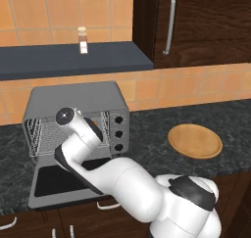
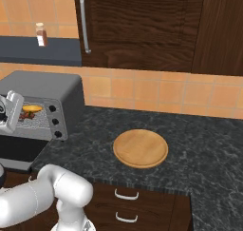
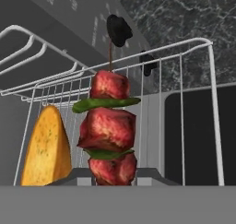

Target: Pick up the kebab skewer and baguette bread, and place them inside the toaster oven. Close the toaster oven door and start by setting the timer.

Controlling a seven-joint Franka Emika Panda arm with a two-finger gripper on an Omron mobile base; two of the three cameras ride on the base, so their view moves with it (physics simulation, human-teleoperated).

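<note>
Dark speckled table [image 2: 199, 144] carried the toaster oven [image 1: 73, 97]; inside, the gripper [image 3: 112, 174] pinched the kebab skewer [image 3: 109, 131] beside the baguette bread [image 3: 46, 147].

1. Toaster oven [image 1: 73, 97]: matt grey metal; its white wire rack [image 3: 184, 80] is just ahead of the gripper.
2. Round board [image 1: 195, 140], well right: smooth tan wood.
3. Counter [image 2: 213, 149]: speckled dark stone, glossy.
</note>
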